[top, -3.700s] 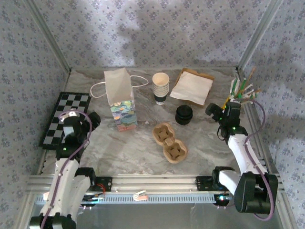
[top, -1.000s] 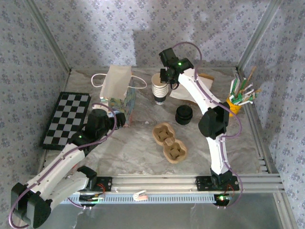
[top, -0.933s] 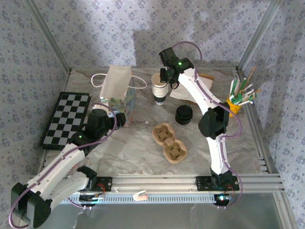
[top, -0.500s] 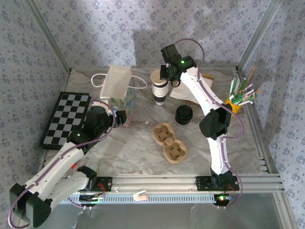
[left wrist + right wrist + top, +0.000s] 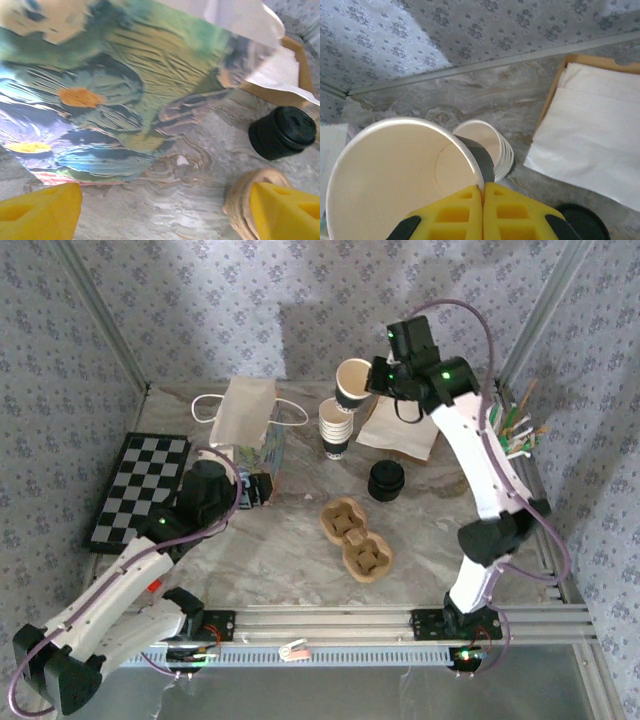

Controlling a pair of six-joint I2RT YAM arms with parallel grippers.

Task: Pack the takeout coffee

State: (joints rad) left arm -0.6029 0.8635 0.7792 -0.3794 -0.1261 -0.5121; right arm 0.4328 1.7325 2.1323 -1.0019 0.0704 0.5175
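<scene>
Starting nearest the bases, the carrier point(image 5: 357, 538) lies flat on the marble with both wells empty. No cup is seated in it yet.

To its left, the left gripper point(image 5: 258, 490) sits raised by the foot of the bag point(image 5: 250, 425). In the left wrist view its jaws are wide apart and hold nothing, and the bag's painted side point(image 5: 100, 100) stands just ahead of them. It looks ready to steady or open the bag, though I cannot tell whether a finger touches it.

Past the carrier are the black lids point(image 5: 386, 481), then the stack point(image 5: 337, 430) of cups, upright near the back edge.

Above and just right of the stack, the right gripper point(image 5: 384, 380) holds a single cup point(image 5: 353, 383), tilted and clear of the others. The right wrist view shows the jaws point(image 5: 482, 200) pressed together on the cup's wall point(image 5: 400, 175), one finger inside and one outside, with the stack point(image 5: 487, 145) below. Napkins point(image 5: 405, 425) lie beside it at the back.

The step in hand appears to be fetching one cup for the carrier. The next move calls for bringing the cup toward the near side, righting it, and setting it on the table beside the carrier and lids before letting go. The pinch on a thin paper wall could slip or crease, so a gentle descent seems wise.
</scene>
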